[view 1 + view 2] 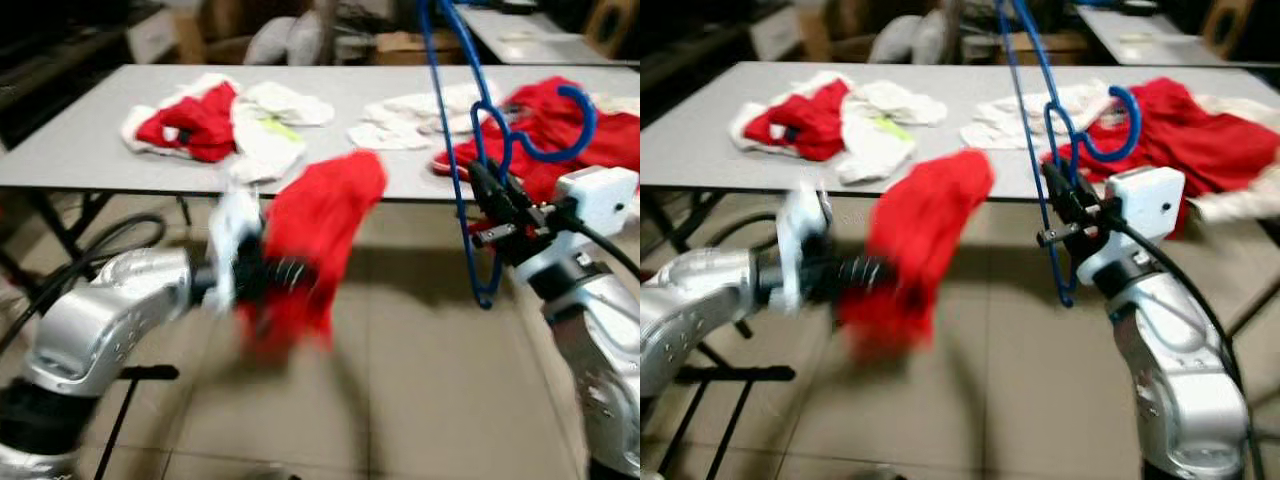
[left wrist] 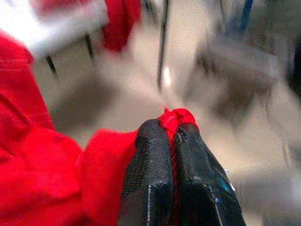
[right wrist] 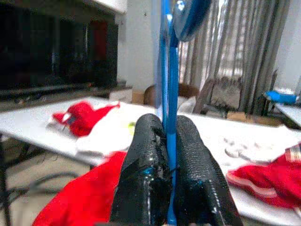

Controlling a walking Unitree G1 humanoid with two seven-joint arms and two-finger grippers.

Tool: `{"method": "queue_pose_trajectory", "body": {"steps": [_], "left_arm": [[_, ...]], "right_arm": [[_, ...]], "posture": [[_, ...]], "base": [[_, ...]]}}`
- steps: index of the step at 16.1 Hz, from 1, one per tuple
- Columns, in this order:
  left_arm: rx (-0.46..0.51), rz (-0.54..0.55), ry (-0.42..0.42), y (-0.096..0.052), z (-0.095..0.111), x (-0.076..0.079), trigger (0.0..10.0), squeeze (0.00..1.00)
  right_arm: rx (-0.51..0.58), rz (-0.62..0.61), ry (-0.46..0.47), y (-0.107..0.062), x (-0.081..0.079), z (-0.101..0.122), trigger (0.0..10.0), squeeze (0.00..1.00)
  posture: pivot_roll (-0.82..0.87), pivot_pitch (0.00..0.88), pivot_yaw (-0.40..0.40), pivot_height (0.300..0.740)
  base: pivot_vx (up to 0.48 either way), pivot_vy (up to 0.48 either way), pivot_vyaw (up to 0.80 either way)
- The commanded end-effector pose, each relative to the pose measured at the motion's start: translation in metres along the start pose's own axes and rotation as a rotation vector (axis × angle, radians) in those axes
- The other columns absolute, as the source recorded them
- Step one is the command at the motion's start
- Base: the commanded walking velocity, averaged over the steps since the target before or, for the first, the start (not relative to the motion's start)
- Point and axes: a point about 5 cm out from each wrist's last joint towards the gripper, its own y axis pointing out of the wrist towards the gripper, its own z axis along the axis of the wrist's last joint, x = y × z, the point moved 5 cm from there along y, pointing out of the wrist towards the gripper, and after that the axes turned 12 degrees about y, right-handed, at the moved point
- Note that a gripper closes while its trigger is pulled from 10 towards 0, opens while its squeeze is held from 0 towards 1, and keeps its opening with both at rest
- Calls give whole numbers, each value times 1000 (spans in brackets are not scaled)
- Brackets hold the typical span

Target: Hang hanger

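Two jaws are busy; my right jaws (image 1: 490, 200) pinch the blue hanger (image 1: 470, 120) tight, right of centre, standing tall before the table (image 1: 90, 130); my left jaws (image 2: 171, 136) squeeze a red cloth (image 1: 320, 230) in the middle, blurry.

Head stereo pair looking down at table (image 1: 90, 140), wrist cameras close along fingers
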Motion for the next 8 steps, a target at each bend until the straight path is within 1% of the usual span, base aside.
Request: {"method": "queue_pose_trajectory", "body": {"steps": [1,2,3,4,5,6,7,8], "left_arm": [[-80,-27,42,8,-12,3,0,0],[-133,10,41,15,-24,-4,0,0],[-137,82,7,23,-27,-15,0,0],[-166,212,-39,32,-34,-36,0,0],[-206,295,-52,35,-40,-51,0,0],[-228,349,-35,33,-41,-64,0,0],[-224,387,-3,32,-39,-73,0,0],[-231,456,84,29,-34,-89,0,0]], "right_arm": [[-73,16,-4,-9,1,-11,10000,0],[-140,21,-17,-15,2,-23,10000,0],[-205,-1,-11,-21,6,-36,10000,0],[-289,-25,-4,-30,11,-51,10000,0],[-352,2,-27,-37,9,-62,10000,0],[-435,37,-37,-48,6,-76,10000,0],[-484,60,-46,-55,4,-85,10000,0],[-563,103,-50,-68,-2,-98,10000,0]], "posture": [[-137,0,78,740],[-139,0,78,740],[-139,0,78,740],[-143,0,83,740],[-151,0,93,740],[-151,0,95,740],[-151,0,95,740],[-152,0,101,740]], "base": [[0,0,0],[0,0,0],[0,0,0],[0,0,0],[0,0,0],[0,0,0],[0,0,0],[0,0,0]]}}
